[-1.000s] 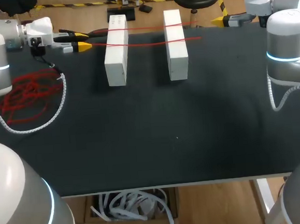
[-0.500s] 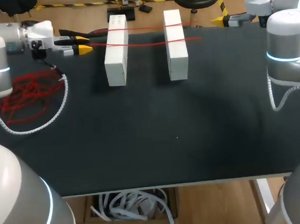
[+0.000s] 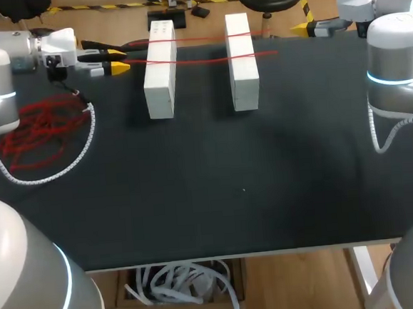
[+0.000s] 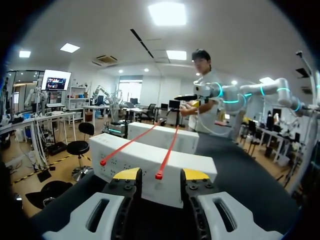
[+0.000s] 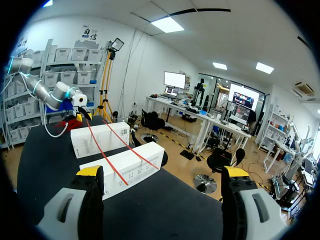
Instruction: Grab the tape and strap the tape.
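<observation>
Tape (image 4: 167,152) lies across both white boxes (image 3: 161,72), ungrabbed: left gripper (image 4: 161,174) at its far-left ends and right gripper (image 5: 162,171) far right both stand released. Grabbing and strapping seemingly remain.

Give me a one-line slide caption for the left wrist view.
Open left gripper lined up with the end of one of two red tapes laid across two white blocks.

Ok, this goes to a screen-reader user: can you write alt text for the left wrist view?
The open left hand faces a white block just ahead. Two red tapes run across its top and on over a second white block beyond; one tape end lies right ahead of the hand.
</observation>
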Motion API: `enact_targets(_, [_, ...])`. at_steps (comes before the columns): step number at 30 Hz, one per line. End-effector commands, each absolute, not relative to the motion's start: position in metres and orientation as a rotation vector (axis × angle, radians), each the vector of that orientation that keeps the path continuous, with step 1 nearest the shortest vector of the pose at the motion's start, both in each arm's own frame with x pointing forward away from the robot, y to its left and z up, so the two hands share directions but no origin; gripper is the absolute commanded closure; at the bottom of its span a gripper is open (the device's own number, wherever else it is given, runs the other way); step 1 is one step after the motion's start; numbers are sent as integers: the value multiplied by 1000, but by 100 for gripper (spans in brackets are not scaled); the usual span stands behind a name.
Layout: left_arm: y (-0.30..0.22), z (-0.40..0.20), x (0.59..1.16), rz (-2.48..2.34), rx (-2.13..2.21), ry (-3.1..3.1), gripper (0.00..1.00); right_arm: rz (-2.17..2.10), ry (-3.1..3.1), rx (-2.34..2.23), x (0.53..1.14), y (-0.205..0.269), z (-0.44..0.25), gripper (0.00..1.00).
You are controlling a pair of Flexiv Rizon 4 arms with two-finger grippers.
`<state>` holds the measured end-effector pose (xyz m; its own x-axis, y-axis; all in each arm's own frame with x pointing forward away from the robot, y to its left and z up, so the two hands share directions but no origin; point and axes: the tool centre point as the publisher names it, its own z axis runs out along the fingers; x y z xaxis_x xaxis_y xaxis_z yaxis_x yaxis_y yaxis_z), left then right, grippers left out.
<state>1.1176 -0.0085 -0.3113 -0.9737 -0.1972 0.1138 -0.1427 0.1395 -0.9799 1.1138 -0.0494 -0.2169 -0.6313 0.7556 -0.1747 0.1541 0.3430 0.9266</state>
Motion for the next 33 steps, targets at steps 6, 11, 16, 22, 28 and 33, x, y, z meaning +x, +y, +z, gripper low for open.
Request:
enact_targets(6, [-13,-311,1117,-2007,-331,2342,66,1292,2009,792,1114,-50,-217,0])
enact_targets(11, [-14,-310,1117,-2007,-324,2341,67,1292,2009,792,1114,-50,-217,0])
enact_targets(16, [-14,-309,1117,-2004,-317,2346,68,1292,2009,792,1114,-50,-217,0])
enact_targets(22, [-13,-311,1118,-2005,-321,2346,68,1292,2009,792,1114,-50,-217,0])
enact_targets(28, [-11,-312,1117,-2010,-321,2343,81,1292,2009,792,1114,-50,-217,0])
enact_targets(33, [-11,-313,1117,-2009,-329,2338,74,1292,2009,792,1114,-50,-217,0])
